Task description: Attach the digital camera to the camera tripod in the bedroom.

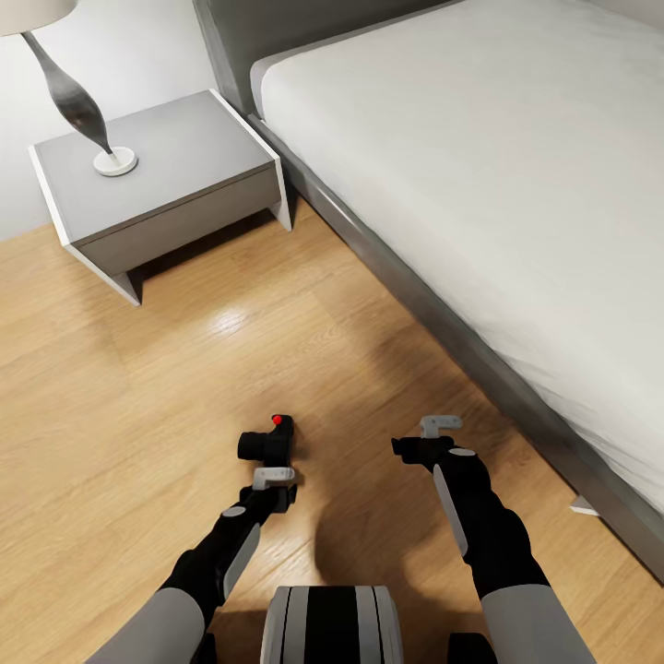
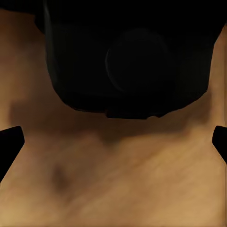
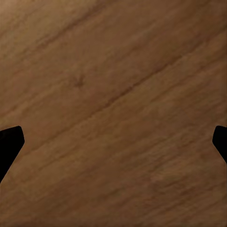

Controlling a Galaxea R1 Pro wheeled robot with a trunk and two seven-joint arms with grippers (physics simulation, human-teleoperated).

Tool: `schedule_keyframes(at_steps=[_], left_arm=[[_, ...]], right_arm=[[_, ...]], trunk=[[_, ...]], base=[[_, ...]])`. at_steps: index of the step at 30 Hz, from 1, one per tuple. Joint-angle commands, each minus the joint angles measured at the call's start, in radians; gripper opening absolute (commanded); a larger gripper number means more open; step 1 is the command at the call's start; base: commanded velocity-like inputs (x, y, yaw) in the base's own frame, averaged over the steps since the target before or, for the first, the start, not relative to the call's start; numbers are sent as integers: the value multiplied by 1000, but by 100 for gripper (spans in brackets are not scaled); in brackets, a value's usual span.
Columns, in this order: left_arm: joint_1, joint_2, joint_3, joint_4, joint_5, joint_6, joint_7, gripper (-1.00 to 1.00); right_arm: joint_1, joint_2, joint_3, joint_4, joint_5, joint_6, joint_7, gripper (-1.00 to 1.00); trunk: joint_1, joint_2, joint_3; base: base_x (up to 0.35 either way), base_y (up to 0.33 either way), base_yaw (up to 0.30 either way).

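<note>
The digital camera, small, black and boxy with a red dot on top, sits low over the light wood floor, directly ahead of my left gripper. In the left wrist view the camera shows the end of its body just beyond the fingertips, with a shadow on the planks under it. The left gripper is open, its tips wide apart and clear of the camera. My right gripper hovers open over bare planks. The camera tripod is out of view.
The grey-framed white bed fills the right side, its frame edge running diagonally close to my right arm. A grey nightstand with a lamp stands at the back left against the pale wall.
</note>
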Motion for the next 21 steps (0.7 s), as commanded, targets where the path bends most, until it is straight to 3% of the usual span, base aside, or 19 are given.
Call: schedule_keyframes(at_steps=[1, 13, 21], left_arm=[[0, 0, -5, -3, 10, 5, 7, 100], [0, -4, -4, -4, 11, 7, 53, 100], [0, -4, -1, -6, 11, 7, 77, 100]], right_arm=[[0, 1, -1, -1, 9, 5, 2, 100], [0, -1, -1, -1, 10, 5, 5, 100], [0, 0, -1, -1, 10, 5, 5, 100]], trunk=[[0, 0, -1], [0, 0, -1], [0, 0, -1]], base=[[0, 0, 0], [2, 0, 0], [119, 0, 0]])
